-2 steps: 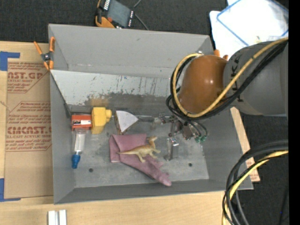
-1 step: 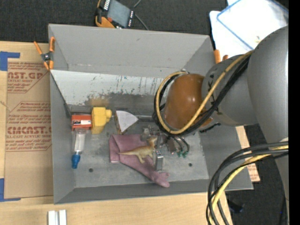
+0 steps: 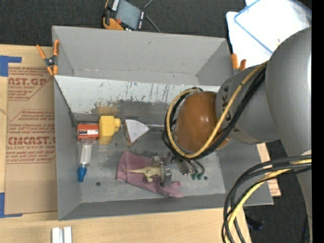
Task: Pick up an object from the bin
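Mauve cloth (image 3: 132, 167) lies low in the middle of the bin (image 3: 71, 191), with a pale toy dinosaur (image 3: 147, 172) on it. The gripper (image 3: 165, 175) is placed at the dinosaur's end nearer the arm; whether it is apart or together cannot be told. Cloth could be pinched instead, or the toy knocked aside.

The grey metal bin (image 3: 136, 49) looks matt and scuffed, the mauve cloth (image 3: 132, 167) soft, the yellow plastic block (image 3: 107, 128) smooth, the brown wrist cover (image 3: 197, 120) glossy.
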